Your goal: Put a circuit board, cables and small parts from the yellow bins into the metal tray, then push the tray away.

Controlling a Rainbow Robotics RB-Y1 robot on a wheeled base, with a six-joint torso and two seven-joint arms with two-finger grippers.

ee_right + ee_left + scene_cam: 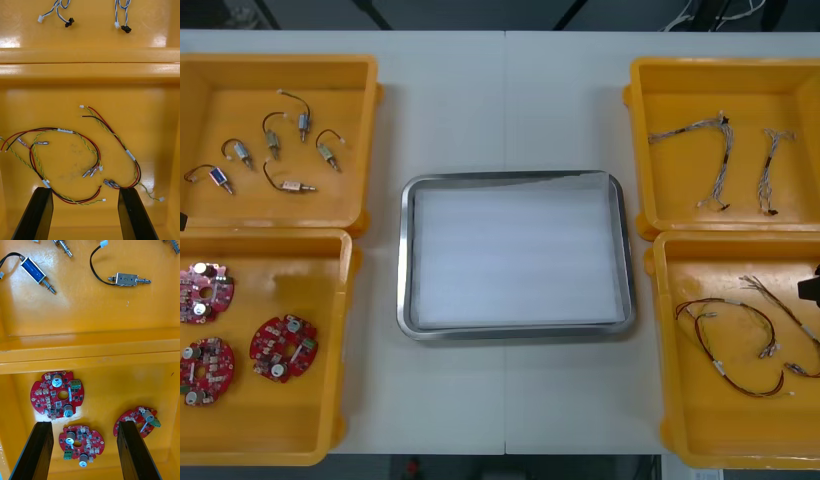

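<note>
The left gripper (84,424) is hovering wide open and empty over a round red circuit board (81,444) by the yellow bin's (112,390) left edge. It should be dropping straight down around only that one. The right gripper (84,190) is hovering open and empty over red and yellow cables (65,131).

The right pincer (85,189), fingers (37,213) spread apart, hovers above red and yellow cables (60,130) in a yellow bin (150,112); blue and white cables (56,7) lie in the next bin (90,33) beyond

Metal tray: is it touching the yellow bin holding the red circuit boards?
Apart. The front view shows a strip of light table between the rim of the metal tray and the wall of the yellow bin.
</note>
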